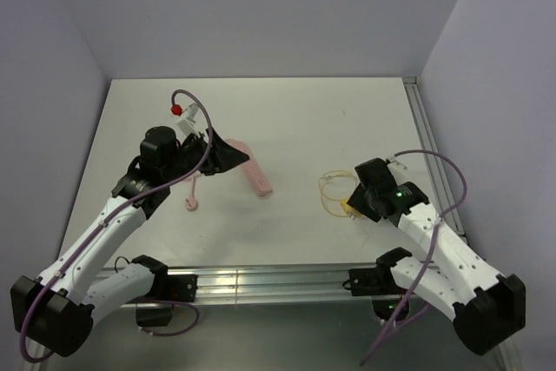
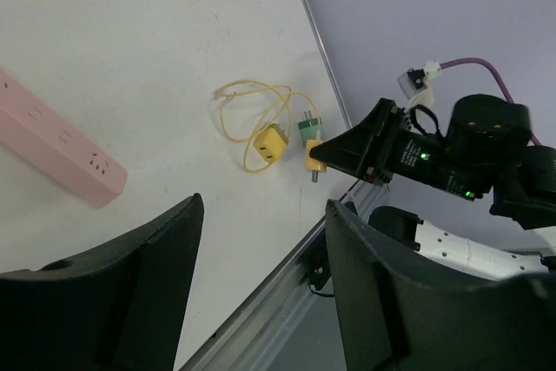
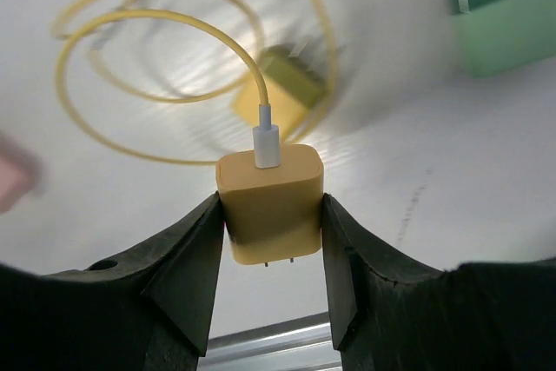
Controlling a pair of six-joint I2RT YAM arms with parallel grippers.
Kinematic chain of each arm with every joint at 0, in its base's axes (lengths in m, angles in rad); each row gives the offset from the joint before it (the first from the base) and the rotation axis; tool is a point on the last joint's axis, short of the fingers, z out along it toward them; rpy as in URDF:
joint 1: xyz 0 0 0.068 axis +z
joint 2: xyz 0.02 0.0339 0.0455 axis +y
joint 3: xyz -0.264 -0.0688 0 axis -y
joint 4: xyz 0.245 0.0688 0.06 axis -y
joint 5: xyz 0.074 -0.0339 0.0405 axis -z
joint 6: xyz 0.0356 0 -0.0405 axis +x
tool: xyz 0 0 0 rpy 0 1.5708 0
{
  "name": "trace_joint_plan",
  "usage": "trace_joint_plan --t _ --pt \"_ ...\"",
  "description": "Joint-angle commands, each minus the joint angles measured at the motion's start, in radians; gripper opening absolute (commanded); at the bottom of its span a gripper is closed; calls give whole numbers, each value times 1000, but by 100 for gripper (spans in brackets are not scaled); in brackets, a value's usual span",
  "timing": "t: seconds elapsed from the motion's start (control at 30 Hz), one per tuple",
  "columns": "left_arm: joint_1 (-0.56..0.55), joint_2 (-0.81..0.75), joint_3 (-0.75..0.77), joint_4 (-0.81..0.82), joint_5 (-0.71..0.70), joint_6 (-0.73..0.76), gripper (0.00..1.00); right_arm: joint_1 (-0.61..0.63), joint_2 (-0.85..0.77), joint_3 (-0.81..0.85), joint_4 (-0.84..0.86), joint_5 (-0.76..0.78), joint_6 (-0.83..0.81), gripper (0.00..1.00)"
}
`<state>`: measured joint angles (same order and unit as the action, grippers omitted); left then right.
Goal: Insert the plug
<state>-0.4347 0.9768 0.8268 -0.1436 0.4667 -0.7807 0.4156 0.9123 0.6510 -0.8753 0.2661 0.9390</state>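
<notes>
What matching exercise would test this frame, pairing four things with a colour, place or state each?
Things:
1. power strip
2. green plug
3. left claw
4. right claw

Descriptions:
A. shut on the yellow charger
B. lying loose on the table by the yellow cable
C. pink, lying flat
D. open, holding nothing

Pairs: 1-C; 2-B; 3-D; 4-A.
</notes>
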Motion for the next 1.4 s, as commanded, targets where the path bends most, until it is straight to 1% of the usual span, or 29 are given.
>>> trace_joint_plan --t 0.0,0.1,0.13,0.17,0.2,0.3,0.33,0.4,0.43,0.5,0.53,0.63,0.67,0.77,0.9,1.0,1.07,1.2,1.37 --pt "-15 -27 -23 101 55 8 63 14 -72 70 67 -128 -22 0" --pt "-71 -21 -12 121 14 29 63 63 -108 110 123 -172 15 0" --pt "-114 -26 -12 134 -3 34 63 86 -116 122 137 -171 33 0" --pt "-137 -29 -12 134 -28 40 63 135 -116 153 163 -168 50 0" --pt "-186 -36 -18 171 -60 43 63 159 -110 166 177 -162 84 0" --pt "-260 -52 -38 222 -127 57 64 235 -83 219 225 -159 155 0" --pt "-310 -61 -46 231 -182 60 64 248 -63 229 231 -157 176 0" --pt "-363 -72 -70 277 -236 64 63 285 -38 259 251 -146 234 0" --pt "-413 -75 -81 294 -296 63 63 301 -36 272 262 -115 257 0" --pt "-465 -105 -127 352 -374 64 64 348 -39 280 275 -82 328 0" --pt "-517 -119 -147 380 -457 69 64 362 -41 280 280 -70 357 0" --pt "-605 -150 -207 459 -552 93 70 394 -47 272 305 -56 452 0" --pt "-619 -147 -212 475 -586 110 71 402 -47 271 308 -50 492 0" --pt "-654 -101 -189 480 -626 132 74 436 -41 288 299 -18 552 0" --pt "-703 -20 -163 510 -683 161 76 466 0 326 279 -7 593 0" --pt "-733 29 -125 483 -740 156 76 492 19 352 269 7 622 0" --pt "-740 45 -112 460 -761 144 74 515 20 363 274 28 630 0" --pt "-742 46 -123 476 -781 135 71 535 31 375 259 39 635 0" --pt "-742 60 -107 449 -803 121 62 549 33 372 268 39 646 0"
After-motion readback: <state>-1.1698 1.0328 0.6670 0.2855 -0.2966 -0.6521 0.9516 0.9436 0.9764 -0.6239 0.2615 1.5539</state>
